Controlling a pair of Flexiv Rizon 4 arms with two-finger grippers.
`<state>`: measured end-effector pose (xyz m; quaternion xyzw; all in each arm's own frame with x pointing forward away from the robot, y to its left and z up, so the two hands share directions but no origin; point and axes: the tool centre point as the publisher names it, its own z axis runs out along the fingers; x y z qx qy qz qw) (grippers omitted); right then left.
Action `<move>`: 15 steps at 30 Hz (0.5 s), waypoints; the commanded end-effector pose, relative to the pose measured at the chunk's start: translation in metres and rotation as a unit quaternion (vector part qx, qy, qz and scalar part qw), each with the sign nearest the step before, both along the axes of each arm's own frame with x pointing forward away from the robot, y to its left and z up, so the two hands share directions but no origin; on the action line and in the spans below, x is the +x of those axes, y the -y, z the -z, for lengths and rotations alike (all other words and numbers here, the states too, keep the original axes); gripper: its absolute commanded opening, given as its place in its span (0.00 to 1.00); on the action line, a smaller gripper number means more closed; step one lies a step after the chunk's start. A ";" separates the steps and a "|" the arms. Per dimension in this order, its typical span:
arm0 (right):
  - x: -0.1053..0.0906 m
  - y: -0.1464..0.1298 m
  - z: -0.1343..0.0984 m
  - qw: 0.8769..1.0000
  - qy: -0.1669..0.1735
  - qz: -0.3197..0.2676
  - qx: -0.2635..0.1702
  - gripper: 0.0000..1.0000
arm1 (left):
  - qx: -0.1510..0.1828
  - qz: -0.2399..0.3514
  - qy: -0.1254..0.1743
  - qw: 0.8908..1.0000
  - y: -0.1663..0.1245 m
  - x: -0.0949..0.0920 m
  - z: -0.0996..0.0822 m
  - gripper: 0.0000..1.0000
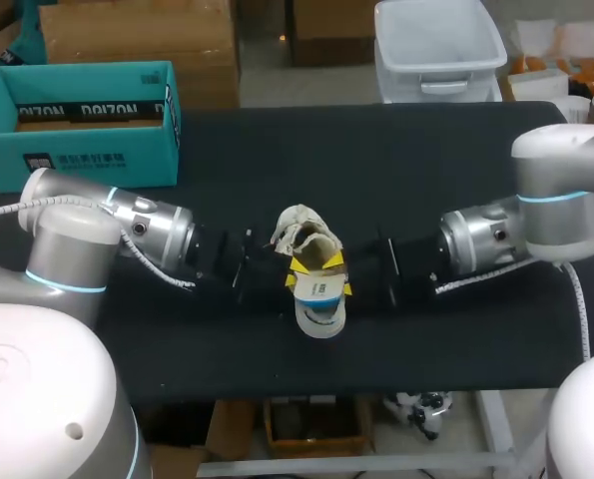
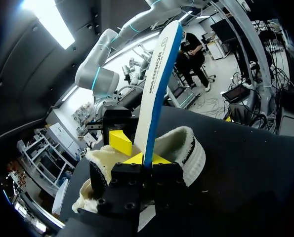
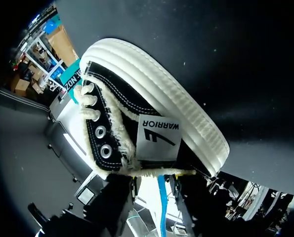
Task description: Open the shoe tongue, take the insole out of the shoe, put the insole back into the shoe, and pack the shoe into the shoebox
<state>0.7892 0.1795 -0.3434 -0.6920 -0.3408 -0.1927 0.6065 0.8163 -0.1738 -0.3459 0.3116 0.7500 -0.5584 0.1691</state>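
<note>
A black shoe point(image 1: 304, 236) with fleece lining and a white sole lies mid-table, toe toward the back edge. A white insole point(image 1: 317, 295) with a blue edge sticks up out of it. My left gripper point(image 1: 297, 267) comes in from the left. In its wrist view the left gripper point(image 2: 146, 160) is shut on the insole point(image 2: 159, 74), which rises ahead of the fingers, with the shoe point(image 2: 186, 148) behind. My right gripper point(image 1: 345, 285) is at the shoe's other side. In the right wrist view its fingers stand apart around the insole's blue edge point(image 3: 161, 191), below the shoe point(image 3: 151, 94).
The teal shoebox point(image 1: 87, 150) stands open at the back left of the black table point(image 1: 436, 180). One yellow fingertip point(image 2: 119, 141) of my right gripper shows beside the fleece in the left wrist view. The table's right half is bare cloth.
</note>
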 end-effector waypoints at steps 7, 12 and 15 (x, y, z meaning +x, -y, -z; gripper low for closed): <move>-0.020 0.002 -0.010 1.000 0.007 0.013 -0.012 0.00 | -0.002 -0.005 0.006 1.000 0.000 -0.006 0.001 0.00; -0.020 -0.001 -0.007 1.000 0.003 0.003 -0.012 0.00 | -0.001 -0.007 0.007 1.000 -0.002 -0.007 -0.001 0.00; -0.020 -0.003 -0.004 1.000 0.010 -0.005 -0.013 0.00 | -0.004 -0.003 0.011 1.000 -0.003 -0.013 -0.005 0.33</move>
